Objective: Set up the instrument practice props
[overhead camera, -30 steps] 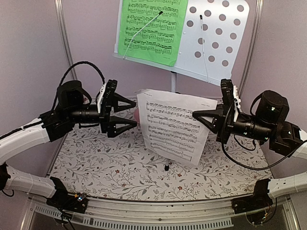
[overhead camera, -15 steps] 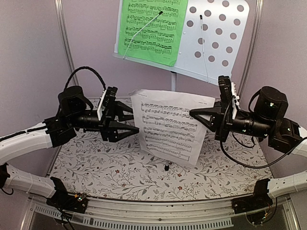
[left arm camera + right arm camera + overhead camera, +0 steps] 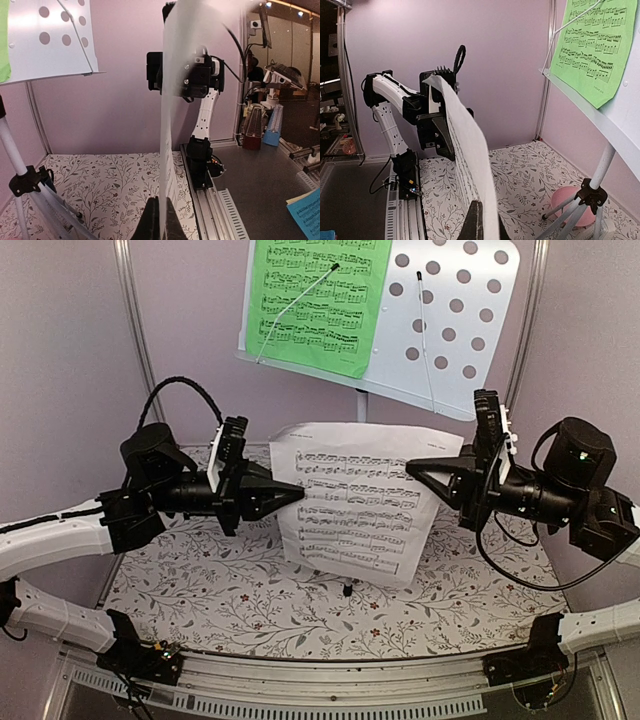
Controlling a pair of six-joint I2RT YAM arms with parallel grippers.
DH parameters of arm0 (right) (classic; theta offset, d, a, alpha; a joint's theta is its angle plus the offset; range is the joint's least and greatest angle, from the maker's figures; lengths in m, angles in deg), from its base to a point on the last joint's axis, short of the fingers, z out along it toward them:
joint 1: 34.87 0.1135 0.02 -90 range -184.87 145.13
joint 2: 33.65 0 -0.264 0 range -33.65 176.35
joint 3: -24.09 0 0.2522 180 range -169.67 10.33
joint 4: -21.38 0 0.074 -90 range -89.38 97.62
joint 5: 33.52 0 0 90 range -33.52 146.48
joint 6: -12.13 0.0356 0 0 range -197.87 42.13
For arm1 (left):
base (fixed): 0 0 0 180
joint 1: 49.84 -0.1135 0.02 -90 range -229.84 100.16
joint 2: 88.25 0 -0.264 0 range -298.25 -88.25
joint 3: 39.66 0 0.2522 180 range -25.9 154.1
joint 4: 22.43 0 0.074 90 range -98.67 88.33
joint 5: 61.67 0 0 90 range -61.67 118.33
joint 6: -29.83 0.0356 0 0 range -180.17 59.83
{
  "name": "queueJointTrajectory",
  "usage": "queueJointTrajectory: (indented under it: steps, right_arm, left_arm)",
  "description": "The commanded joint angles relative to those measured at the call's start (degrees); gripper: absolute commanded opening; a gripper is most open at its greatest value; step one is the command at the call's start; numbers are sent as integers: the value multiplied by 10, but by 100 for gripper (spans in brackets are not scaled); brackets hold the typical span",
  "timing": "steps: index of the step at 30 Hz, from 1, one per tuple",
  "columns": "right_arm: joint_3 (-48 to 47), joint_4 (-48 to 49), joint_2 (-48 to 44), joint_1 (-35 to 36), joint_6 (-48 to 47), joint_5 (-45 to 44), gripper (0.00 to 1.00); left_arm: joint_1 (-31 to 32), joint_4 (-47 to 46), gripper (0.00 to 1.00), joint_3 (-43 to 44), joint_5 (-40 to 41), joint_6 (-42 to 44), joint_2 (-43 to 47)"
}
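We see the white music sheet (image 3: 355,505) between left gripper (image 3: 298,493) and right gripper (image 3: 411,469), the perforated grey-blue music stand (image 3: 465,322) behind them.

Bright green paper music sheet (image 3: 318,302): black printed staves.
White paper music sheet (image 3: 355,505): black notation.
Pale grey-blue perforated metal music stand (image 3: 450,320): rows of round holes.
Table cover (image 3: 240,590): white, grey-brown leafy sprig print.
Walls (image 3: 70,360): pale lilac.
Pink round object (image 3: 570,202) at the stand's legs, possibly a plate; partly hidden.
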State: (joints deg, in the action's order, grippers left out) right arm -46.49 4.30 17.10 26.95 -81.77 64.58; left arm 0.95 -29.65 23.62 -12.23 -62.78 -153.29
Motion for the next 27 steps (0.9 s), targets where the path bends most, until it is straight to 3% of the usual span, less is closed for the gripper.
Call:
queueJointTrajectory:
  steps: [1, 21, 24, 27]
  right_arm:
    - [5, 28, -23, 0, 3, -22, 0]
    - [20, 36, -44, -1, 5, -67, 2]
    - [22, 36, -48, -1, 7, -78, 7]
    - [22, 37, -49, 0, 10, -87, 22]
  left_arm:
    - [16, -37, 0, 16, 54, -27, -7]
    - [40, -11, 0, 55, 137, -51, -19]
    - [40, -5, 0, 59, 143, -55, -19]
    - [40, 6, 0, 66, 151, -54, -18]
